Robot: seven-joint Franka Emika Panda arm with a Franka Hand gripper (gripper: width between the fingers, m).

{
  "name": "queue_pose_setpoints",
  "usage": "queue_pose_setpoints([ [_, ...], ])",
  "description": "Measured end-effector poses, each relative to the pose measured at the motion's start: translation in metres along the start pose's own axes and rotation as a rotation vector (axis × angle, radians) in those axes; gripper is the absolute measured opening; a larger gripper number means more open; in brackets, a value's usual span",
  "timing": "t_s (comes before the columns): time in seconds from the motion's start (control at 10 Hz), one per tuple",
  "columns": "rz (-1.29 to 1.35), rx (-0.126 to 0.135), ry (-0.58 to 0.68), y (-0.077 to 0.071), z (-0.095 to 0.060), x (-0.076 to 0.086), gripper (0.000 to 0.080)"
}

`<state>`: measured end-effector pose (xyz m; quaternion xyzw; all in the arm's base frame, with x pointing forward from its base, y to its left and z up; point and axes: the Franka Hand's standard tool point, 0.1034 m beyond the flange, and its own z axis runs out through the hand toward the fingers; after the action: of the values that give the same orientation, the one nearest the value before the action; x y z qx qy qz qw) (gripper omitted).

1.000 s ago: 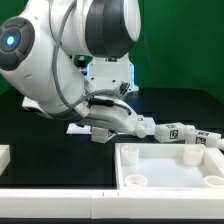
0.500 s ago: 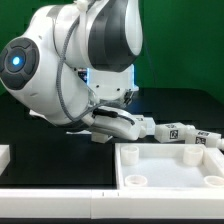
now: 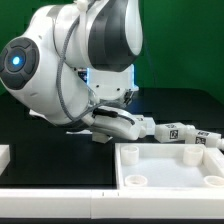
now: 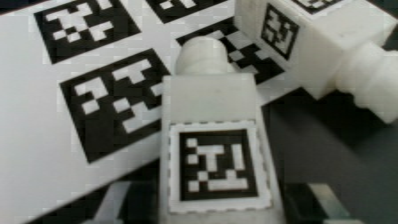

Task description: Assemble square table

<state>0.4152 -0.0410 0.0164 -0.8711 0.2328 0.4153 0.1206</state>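
Exterior view: the robot arm (image 3: 60, 70) fills the exterior view's left and middle, bent low over the black table (image 3: 40, 135). Its own bulk hides the gripper's fingers here. On the exterior view's right, far of centre, a row of white legs (image 3: 178, 131) lies on its side, end to end, tags facing the camera. The end of the row toward the exterior view's left runs in under the arm. Near and to the exterior view's right sits the square tabletop (image 3: 168, 164), rim up, just on the near side of the row of legs.

Wrist view: the gripper (image 4: 217, 203) straddles one leg (image 4: 217, 120) that lies on its side with its tag facing the camera. A dark finger (image 4: 324, 205) stands at each flank of it, about halfway closed and close against the leg's sides. The picture is blurred, so I cannot tell whether the pads already press on it or stand a hair off. More legs (image 4: 311, 40) lie beyond this one. Beside it the marker board (image 4: 98, 85) lies flat.
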Motion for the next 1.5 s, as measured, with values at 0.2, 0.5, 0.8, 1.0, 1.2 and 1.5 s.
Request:
queue_pose_setpoints([
  [0.2,-0.046,0.014,0.102,-0.021,-0.044,-0.005,0.0284],
  [0.5,-0.098,-0.003,0.325,-0.043,-0.061,-0.014,0.0284],
  [0.8,-0.107,-0.034,0.501,-0.075,-0.078,-0.022,0.0284],
  [1.0,-0.2,-0.027,0.633,-0.105,-0.119,-0.026,0.0285],
  [1.2,-0.24,-0.024,0.761,-0.107,-0.117,-0.024,0.0285],
  [1.5,-0.233,0.001,0.995,-0.122,-0.125,-0.016,0.0285],
])
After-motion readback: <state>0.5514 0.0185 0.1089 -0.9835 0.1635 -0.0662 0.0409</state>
